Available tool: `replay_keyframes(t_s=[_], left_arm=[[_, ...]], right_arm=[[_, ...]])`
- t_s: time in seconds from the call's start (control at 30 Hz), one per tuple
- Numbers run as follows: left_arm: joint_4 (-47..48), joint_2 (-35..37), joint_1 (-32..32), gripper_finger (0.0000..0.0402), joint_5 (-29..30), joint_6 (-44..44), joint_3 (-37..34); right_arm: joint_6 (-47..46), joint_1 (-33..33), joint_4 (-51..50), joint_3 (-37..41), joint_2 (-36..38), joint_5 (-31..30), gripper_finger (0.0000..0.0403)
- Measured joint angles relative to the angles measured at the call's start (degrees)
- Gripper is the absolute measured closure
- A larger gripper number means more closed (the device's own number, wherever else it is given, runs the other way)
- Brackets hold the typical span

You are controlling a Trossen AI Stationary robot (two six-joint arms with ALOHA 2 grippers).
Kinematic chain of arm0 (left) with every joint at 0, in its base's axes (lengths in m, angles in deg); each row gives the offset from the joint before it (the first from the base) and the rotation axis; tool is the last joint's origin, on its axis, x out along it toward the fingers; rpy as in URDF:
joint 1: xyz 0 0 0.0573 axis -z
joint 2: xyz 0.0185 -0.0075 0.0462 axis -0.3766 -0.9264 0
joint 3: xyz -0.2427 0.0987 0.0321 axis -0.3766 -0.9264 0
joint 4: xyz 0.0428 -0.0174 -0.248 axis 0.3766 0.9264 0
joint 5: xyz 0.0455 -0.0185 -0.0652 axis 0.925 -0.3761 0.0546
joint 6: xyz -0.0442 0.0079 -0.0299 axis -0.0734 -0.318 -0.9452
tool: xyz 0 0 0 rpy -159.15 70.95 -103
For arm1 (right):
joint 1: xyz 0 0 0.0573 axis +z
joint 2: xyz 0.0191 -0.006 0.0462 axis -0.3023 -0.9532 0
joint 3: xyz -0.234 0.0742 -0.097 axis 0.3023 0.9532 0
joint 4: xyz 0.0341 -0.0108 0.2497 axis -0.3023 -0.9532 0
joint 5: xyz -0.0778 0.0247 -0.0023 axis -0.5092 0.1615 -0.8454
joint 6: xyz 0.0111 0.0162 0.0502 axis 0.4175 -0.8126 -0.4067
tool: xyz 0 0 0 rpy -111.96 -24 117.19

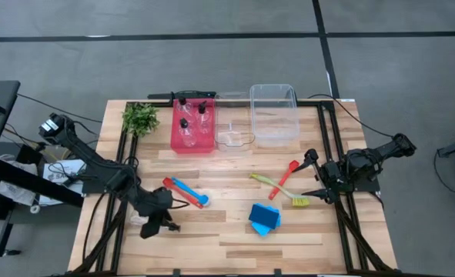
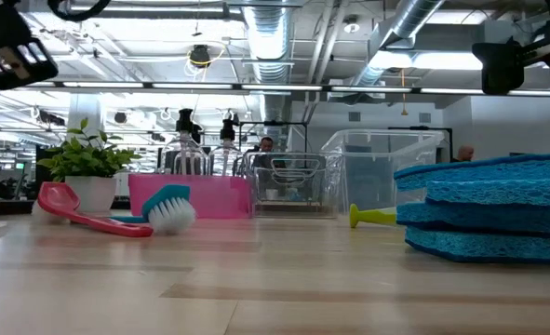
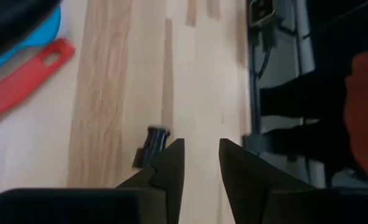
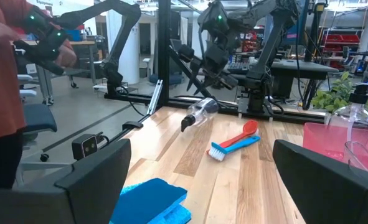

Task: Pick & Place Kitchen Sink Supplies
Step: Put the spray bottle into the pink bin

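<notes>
Left gripper [image 1: 159,225] half-spread over the fallen bottle [image 4: 199,112], nothing pinched yet. Next: close on it, then lift. Right gripper [image 1: 313,175] waits spread wide.

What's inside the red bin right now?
Three clear bottles with black caps stand in the red bin. Nothing else shows; the floor under the bottles is covered. A fourth bottle lies on the table.

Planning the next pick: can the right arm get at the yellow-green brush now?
Probably yes: the brush lies with its head just beside the open right tool, only bare table between.
</notes>
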Motion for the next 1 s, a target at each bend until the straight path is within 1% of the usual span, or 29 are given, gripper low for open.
replay_keyframes(t_s=[0.1,0.2,0.37,0.5,0.6,0.83,0.93,1.0], left_arm=[[-0.66,0.0,-0.28,0.0304,0.02,0.25,0.0],[-0.65,0.0,0.2,0.0298,-0.23,2.91,0.0],[-0.53,-0.56,0.69,0.0264,-0.86,6.57,-0.02],[-0.39,-1.93,0.69,0.0231,-3.51,9.18,-0.02],[0.04,-2.75,1.07,0.0215,-4.22,10.08,-0.02],[0.5,-5.13,3.06,0.0211,-4.33,11.78,0.12],[0.35,-6.32,3.69,0.0211,-4.37,9.69,1.2],[0.2,-6.71,3.65,0.0211,-5.43,8.96,1.53]], right_arm=[[-0.01,0.0,0.0,0.0,0.0,0.01,0.0017],[0.0,-0.02,0.0,0.0,0.0,0.01,0.0017],[-0.01,0.0,0.0,0.0,0.0,0.0,0.0017],[-0.01,0.0,0.0,0.0,0.01,0.01,0.0017],[-0.01,-0.02,0.0,0.0,0.0,-0.01,0.0017],[-0.01,-0.02,0.0,0.0,0.0,-0.01,0.0017],[-0.02,-0.01,0.0,0.0,0.0,0.0,0.0017],[-0.02,-0.02,0.0,0.0,0.0,-0.01,0.0017]])
